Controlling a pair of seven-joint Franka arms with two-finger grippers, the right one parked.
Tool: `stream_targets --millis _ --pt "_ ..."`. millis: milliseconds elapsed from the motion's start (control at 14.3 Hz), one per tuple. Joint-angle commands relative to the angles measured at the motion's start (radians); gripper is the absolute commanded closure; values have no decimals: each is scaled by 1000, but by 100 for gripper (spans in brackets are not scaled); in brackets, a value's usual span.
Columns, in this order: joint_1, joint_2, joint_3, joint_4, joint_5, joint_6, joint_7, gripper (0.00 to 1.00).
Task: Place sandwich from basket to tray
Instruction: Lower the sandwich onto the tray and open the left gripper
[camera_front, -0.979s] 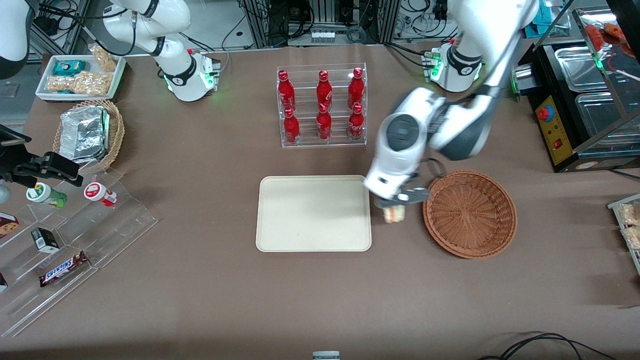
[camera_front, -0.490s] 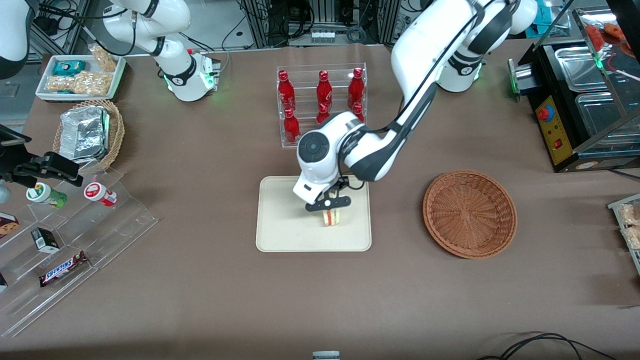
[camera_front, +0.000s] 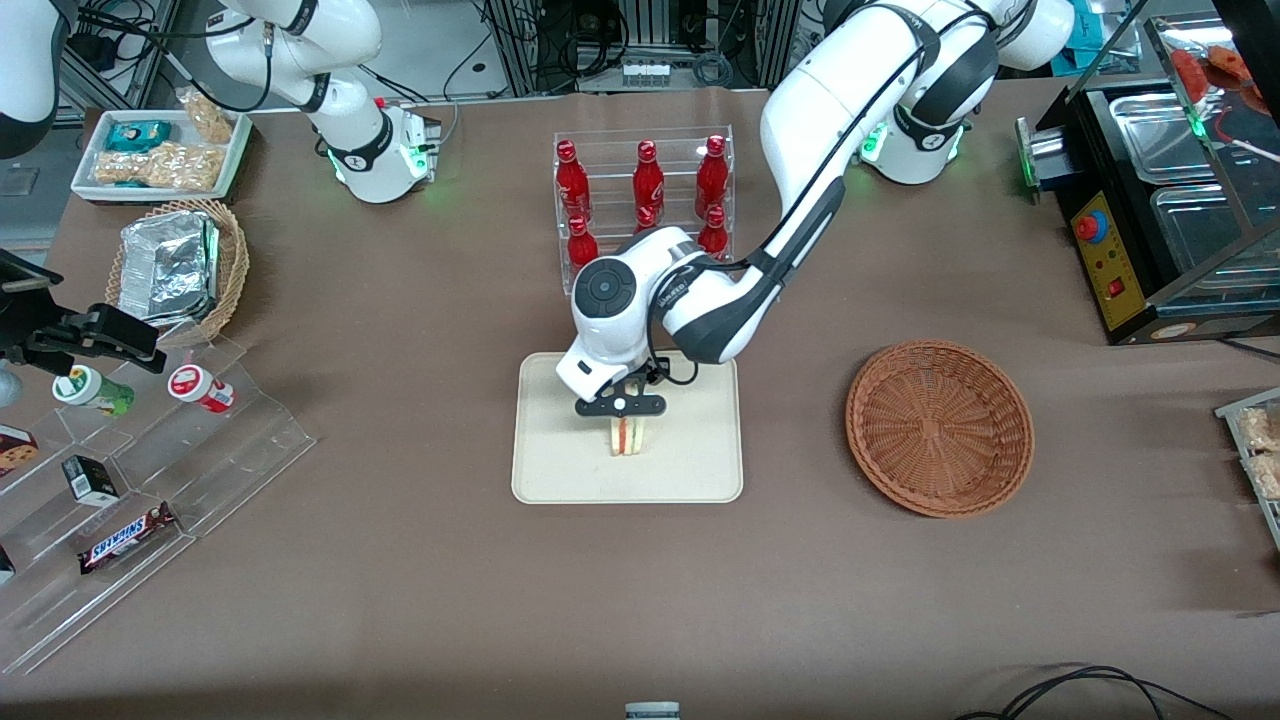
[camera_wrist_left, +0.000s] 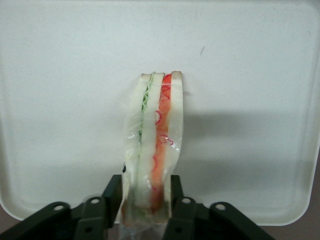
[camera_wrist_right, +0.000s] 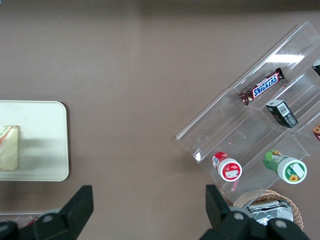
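Tool (camera_front: 620, 406) has the sandwich (camera_front: 628, 437) down on the tray (camera_front: 560, 470), clear of the basket (camera_front: 940, 428); release is under way.

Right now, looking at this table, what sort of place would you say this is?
Probably a robotics lab staged as a snack counter: a rack of red soda bottles, candy bars on clear display steps, cable-filled equipment racks. The gripper is releasing the sandwich onto the tray.

The white left arm reaches out and bends down at the wrist, its black two-finger gripper (camera_front: 622, 424) pointing downward, fingers (camera_wrist_left: 113, 194) opening.
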Motion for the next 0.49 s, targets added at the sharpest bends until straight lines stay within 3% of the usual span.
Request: stream_targets --millis 0,70,280,420 --pt "-21 27 3 31 15 -6 -56 17" --pt "-33 26 10 33 23 -8 -111 0" --pt "-21 -20 10 34 16 -49 -133 0" --pt "28 -92 9 34 5 -173 -121 0"
